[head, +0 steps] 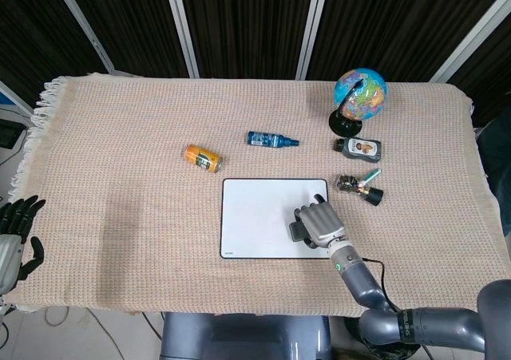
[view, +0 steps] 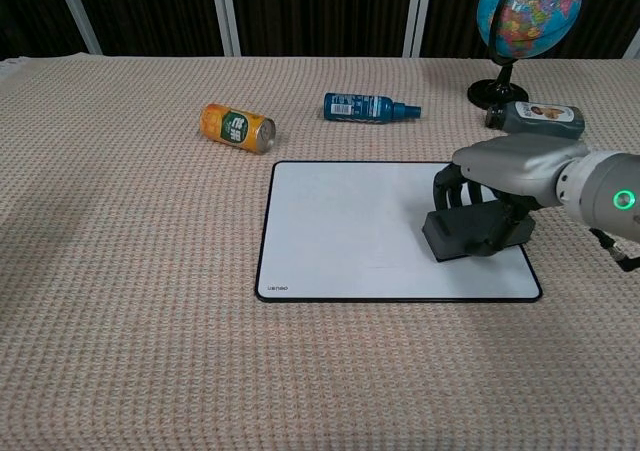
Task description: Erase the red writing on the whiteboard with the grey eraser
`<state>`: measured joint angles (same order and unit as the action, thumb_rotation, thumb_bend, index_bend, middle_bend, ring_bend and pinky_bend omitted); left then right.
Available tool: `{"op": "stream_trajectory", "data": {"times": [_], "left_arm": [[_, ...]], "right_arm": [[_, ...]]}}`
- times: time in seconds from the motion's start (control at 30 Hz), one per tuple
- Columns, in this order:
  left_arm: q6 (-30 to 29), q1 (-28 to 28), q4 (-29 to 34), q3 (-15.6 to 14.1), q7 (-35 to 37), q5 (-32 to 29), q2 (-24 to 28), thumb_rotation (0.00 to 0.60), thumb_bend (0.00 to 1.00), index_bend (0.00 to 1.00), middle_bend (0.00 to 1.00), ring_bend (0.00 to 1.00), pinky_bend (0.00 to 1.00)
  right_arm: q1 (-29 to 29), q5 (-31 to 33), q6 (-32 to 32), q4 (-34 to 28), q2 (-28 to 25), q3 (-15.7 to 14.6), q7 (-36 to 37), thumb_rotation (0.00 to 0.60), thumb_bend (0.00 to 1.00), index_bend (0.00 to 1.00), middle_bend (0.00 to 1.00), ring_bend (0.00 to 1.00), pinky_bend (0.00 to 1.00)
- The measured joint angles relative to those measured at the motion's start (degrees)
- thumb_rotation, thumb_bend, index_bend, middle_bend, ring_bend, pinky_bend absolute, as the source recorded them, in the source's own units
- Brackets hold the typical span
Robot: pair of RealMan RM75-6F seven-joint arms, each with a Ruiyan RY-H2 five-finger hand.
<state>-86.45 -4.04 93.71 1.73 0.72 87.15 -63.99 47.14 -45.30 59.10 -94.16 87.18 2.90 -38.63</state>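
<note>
The whiteboard [head: 259, 216] [view: 350, 226] lies flat on the cloth, its surface white with only a very faint mark near the lower middle. My right hand [head: 321, 223] [view: 505, 176] grips the grey eraser [head: 297, 231] [view: 472, 231] and presses it onto the board's right part, a little above the lower right corner. My left hand [head: 16, 236] hangs off the table's left edge with its fingers apart and nothing in it; the chest view does not show it.
An orange can [head: 202, 158] [view: 236, 127] and a blue spray bottle [head: 271, 140] [view: 368, 107] lie beyond the board. At the right stand a globe [head: 359, 95] [view: 525, 11], a dark bottle [head: 358, 146] [view: 535, 117] and small items [head: 361, 186].
</note>
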Motion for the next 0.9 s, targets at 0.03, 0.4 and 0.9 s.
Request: {"op": "stream_trajectory", "data": {"times": [0.03, 0.4, 0.9], "left_arm": [[0.0, 0.0, 0.0, 0.0, 0.0, 0.0, 0.0, 0.600, 0.73, 0.09, 0.04, 0.00, 0.00], [-0.1, 0.0, -0.1, 0.1, 0.0, -0.1, 0.0, 0.600, 0.73, 0.09, 0.04, 0.00, 0.00], [-0.3, 0.1, -0.1, 0.0, -0.2, 0.2, 0.0, 0.600, 0.73, 0.09, 0.04, 0.00, 0.00]], "right_arm": [[0.2, 0.4, -0.5, 0.6, 0.1, 0.3, 0.0, 0.600, 0.47, 0.65, 0.63, 0.43, 0.16], [2.2, 2.6, -3.3, 6.2, 1.4, 3.4, 0.8, 0.600, 0.47, 0.65, 0.63, 0.43, 0.16], [1.1, 0.6, -0.4, -7.2, -10.7, 3.9, 0.1, 0.600, 0.47, 0.65, 0.63, 0.43, 0.16]]}}
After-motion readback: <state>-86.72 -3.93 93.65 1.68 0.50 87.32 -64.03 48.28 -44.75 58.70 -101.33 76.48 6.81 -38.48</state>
